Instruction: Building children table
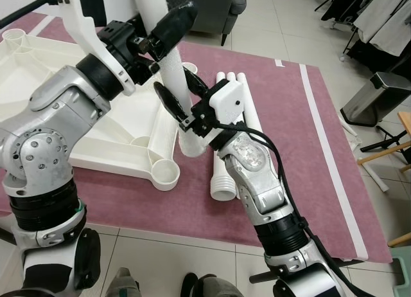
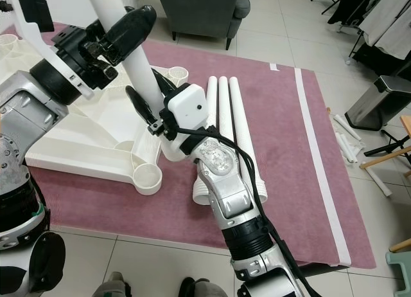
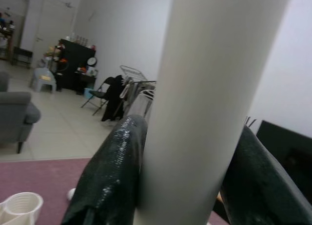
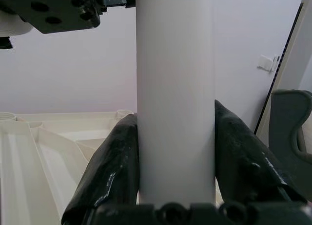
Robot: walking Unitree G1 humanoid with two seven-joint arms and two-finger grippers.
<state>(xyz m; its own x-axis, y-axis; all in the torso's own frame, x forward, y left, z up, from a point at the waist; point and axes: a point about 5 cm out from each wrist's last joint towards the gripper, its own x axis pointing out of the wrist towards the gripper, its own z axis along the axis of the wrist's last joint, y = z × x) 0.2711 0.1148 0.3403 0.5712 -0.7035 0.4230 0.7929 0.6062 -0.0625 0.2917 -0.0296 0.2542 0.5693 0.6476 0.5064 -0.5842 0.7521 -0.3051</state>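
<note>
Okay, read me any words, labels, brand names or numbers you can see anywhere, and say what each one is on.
None can be read. The white table leg held by the left pincer and right pincer is blank.
The upturned tabletop, spare legs and table cover carry no print.
The right wrist housing is plain white.

A lived-in home room: pale tiled floor (image 1: 289,14), a mauve-covered table (image 2: 282,149), a grey armchair (image 2: 205,8), a steel pedal bin (image 1: 379,98) and a clothes rack (image 3: 134,84) against white walls
</note>
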